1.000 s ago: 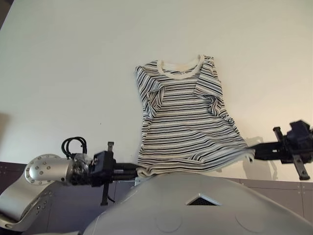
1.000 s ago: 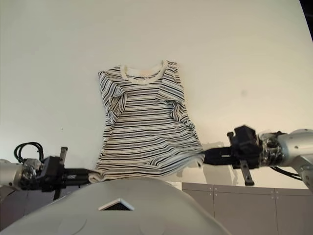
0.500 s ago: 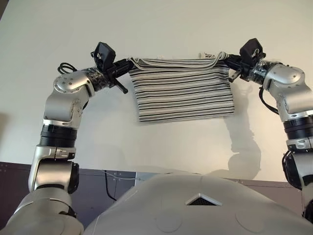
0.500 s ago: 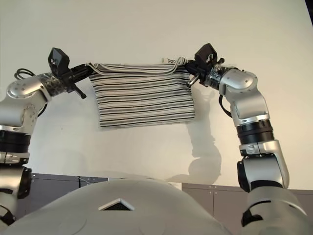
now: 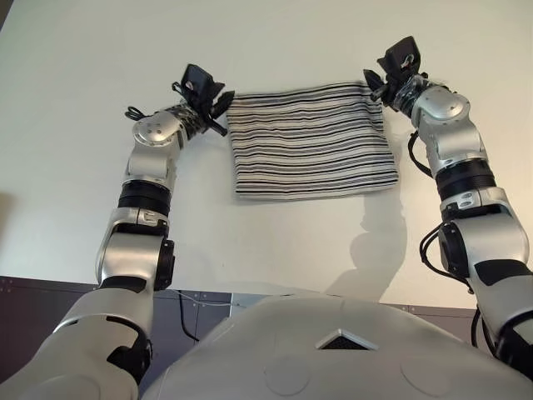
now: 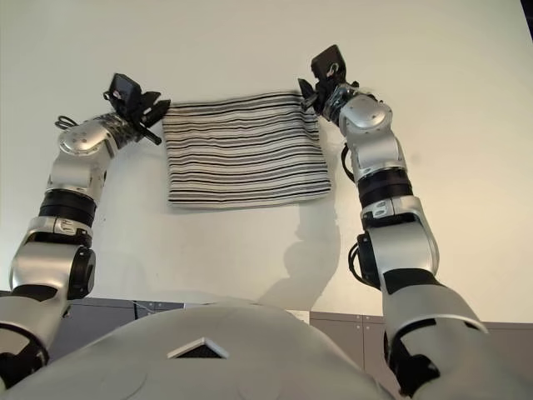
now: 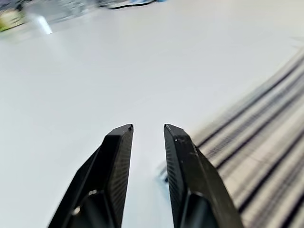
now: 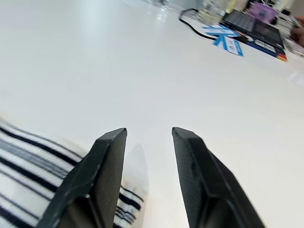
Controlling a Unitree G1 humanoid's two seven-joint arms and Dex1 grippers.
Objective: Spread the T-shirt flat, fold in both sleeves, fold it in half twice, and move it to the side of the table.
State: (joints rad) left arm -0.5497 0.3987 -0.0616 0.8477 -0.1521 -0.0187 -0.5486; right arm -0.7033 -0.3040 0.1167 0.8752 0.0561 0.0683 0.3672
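1. T-shirt (image 5: 310, 140): striped, dark on cream. Folded into a rough rectangle with stripes running side to side. Flat on the white bench (image 5: 100, 67), near the middle of its width and towards its far half. Near edge slightly wavy, far edge straighter.

2. Left gripper (image 7: 148, 129): just beside the T-shirt's far left corner, pointed towards it. Black fingers (image 7: 118, 156) spread by a narrow gap, with bare bench visible between them. Gripping nothing; striped cloth lying just off to one side of the tips.

3. Right gripper (image 8: 149, 130): at the T-shirt's far right corner. Black fingers (image 8: 107, 161) spread somewhat wider, with bare bench between them. Holding nothing; the corner of the striped cloth just under and beside one finger. Contact with the cloth not possible to tell.

4. Black cable (image 8: 192, 21): on the bench well beyond the T-shirt's far right corner.

5. Blue printed sheets (image 8: 228, 40): just beside the cable, equally far from the T-shirt.

6. Dark flat device (image 8: 254, 28): beyond the blue sheets, farthest from the T-shirt; kind not possible to tell.
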